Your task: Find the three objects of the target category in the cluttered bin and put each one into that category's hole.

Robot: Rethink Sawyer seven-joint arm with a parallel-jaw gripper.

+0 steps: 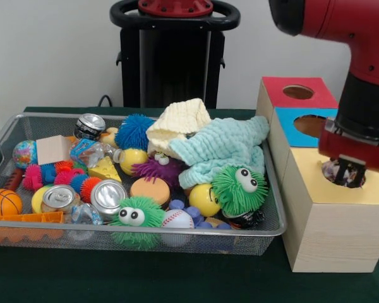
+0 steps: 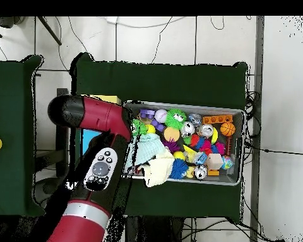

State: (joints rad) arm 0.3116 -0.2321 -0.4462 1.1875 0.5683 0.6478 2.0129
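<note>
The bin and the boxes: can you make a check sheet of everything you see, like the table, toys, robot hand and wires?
Surface: dark green table, no spills seen.
Job's things: wire bin full of toys; wooden boxes with a red top, a blue top and a yellow top, each with a hole.
Clutter: two cloths, fuzzy green balls, crushed cans, baseball, small basketball.
Grippers: gripper at the yellow box's hole; open or shut cannot be told.
Cables: wires on the floor.
Surroundings: white wall, black pedestal.
</note>
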